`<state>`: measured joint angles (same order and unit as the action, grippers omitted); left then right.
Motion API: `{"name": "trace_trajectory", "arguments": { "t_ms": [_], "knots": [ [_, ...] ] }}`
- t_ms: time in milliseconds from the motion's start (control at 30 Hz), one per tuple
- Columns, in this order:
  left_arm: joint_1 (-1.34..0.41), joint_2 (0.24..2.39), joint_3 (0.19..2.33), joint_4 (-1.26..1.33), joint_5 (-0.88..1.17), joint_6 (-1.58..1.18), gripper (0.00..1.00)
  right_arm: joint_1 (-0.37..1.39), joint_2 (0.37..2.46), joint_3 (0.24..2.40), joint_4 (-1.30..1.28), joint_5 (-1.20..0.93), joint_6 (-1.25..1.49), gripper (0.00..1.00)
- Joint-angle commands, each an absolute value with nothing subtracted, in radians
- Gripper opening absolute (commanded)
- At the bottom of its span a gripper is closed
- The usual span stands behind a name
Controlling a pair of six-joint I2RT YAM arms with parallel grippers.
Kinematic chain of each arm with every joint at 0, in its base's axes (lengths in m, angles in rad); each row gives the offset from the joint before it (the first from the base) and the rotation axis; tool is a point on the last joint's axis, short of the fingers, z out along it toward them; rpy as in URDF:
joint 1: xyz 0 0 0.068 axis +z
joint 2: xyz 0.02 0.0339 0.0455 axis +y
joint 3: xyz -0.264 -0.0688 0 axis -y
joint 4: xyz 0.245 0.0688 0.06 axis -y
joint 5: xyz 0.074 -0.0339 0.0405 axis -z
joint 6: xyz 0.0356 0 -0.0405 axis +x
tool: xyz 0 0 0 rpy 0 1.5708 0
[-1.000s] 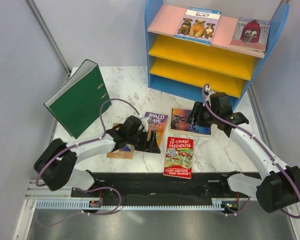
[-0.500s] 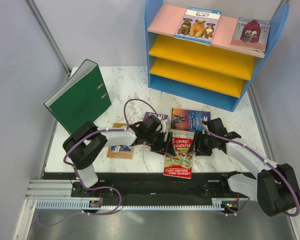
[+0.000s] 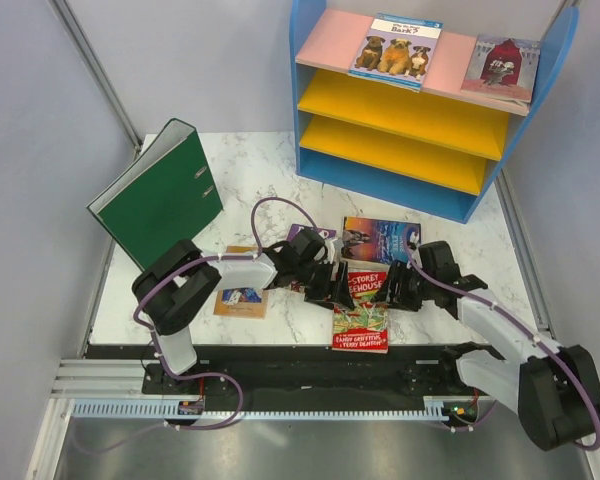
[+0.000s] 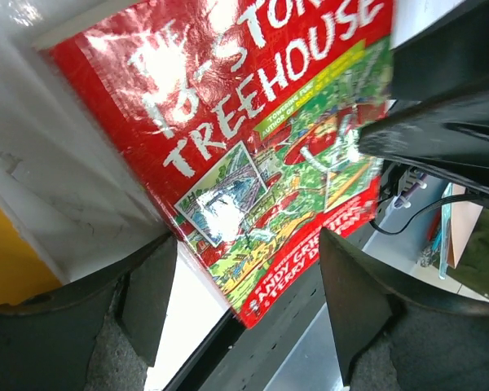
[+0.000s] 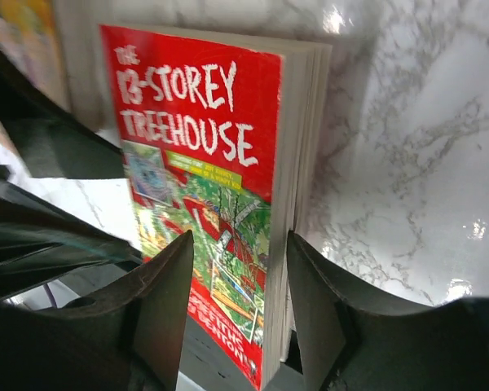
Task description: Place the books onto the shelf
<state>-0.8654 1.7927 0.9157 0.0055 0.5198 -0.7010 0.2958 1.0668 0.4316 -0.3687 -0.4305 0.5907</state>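
The red-green 13-Storey Treehouse book [image 3: 361,305] lies near the table's front edge. My left gripper [image 3: 331,287] stands open at its left side, and the book's lower corner [image 4: 261,269] reaches between those jaws [image 4: 246,241]. My right gripper [image 3: 400,291] is open at the right side and straddles the page edge [image 5: 303,163]. One finger is by the pages and the other over the cover [image 5: 240,236]. The three-dogs book [image 3: 395,48] and a castle-cover book [image 3: 500,67] lie on the shelf's pink top board [image 3: 325,48]. The dark blue book [image 3: 380,238], the part-hidden purple book [image 3: 310,232] and the tan book [image 3: 242,299] lie on the table.
A big green ring binder [image 3: 158,196] stands open-edged at the table's left. The shelf's two yellow boards [image 3: 400,110] hold nothing. The white marble table top [image 3: 270,165] ends in a black rail [image 3: 300,365] in front of the arms' bases.
Both arms have swung in to the red book. The left one came from the purple book, the right one from the dark blue book. The red book has shifted slightly.
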Motion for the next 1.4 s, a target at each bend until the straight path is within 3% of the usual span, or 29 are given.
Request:
{"name": "trace_trajectory", "arguments": {
  "t_ms": [0,233,433,467,533,633,1067,1233,1367],
  "knots": [
    [-0.877,1.844,0.936,0.037,0.499,-0.712,0.78,0.307,0.947,0.453,-0.232,-0.551,0.643,0.55],
    [-0.877,1.85,0.94,0.035,0.497,-0.71,0.77,0.305,0.962,0.405,-0.184,-0.555,0.647,0.55],
    [-0.876,1.844,0.953,0.028,0.471,-0.716,0.78,0.307,1.081,0.388,-0.124,-0.623,0.632,0.47],
    [-0.876,1.844,0.956,0.026,0.463,-0.718,0.78,0.307,1.103,0.39,-0.118,-0.629,0.626,0.4],
    [-0.876,1.842,0.968,0.02,0.456,-0.718,0.78,0.305,1.123,0.396,-0.103,-0.638,0.62,0.37],
    [-0.876,1.827,0.976,0.017,0.437,-0.718,0.8,0.307,1.144,0.406,-0.086,-0.647,0.62,0.0],
    [-0.874,1.467,0.761,0.09,0.137,-0.752,0.97,0.304,0.904,0.558,-0.066,-0.598,0.655,0.0],
    [-0.873,1.411,0.716,0.207,0.126,-0.772,0.97,0.305,0.899,0.569,-0.009,-0.67,0.69,0.0],
    [-0.873,1.416,0.722,0.339,0.188,-0.776,0.91,0.305,0.891,0.525,0.124,-0.744,0.787,0.0]
  ]
}}
